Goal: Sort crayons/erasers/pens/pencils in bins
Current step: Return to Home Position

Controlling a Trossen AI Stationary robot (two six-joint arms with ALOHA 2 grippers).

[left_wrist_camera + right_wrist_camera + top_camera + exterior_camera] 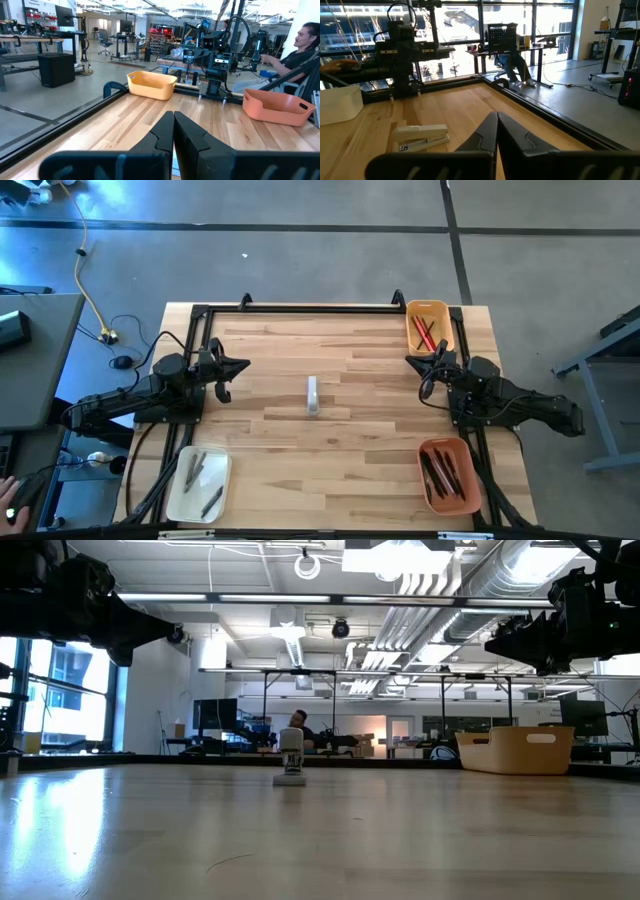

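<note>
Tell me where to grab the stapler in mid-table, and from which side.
Probably from above, at mid-length: pinch the stapler across its two long flanks. It rests on its base, long and narrow, flanks facing the arms. The left claw and right claw sit shut on either side.

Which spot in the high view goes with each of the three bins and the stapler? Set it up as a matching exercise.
Things:
1. yellow bin
2. orange bin
3. white bin
4. stapler

Places in the high view:
a. centre
b. top right
c. bottom left
d. bottom right

Pairs: 1-b, 2-d, 3-c, 4-a
</note>
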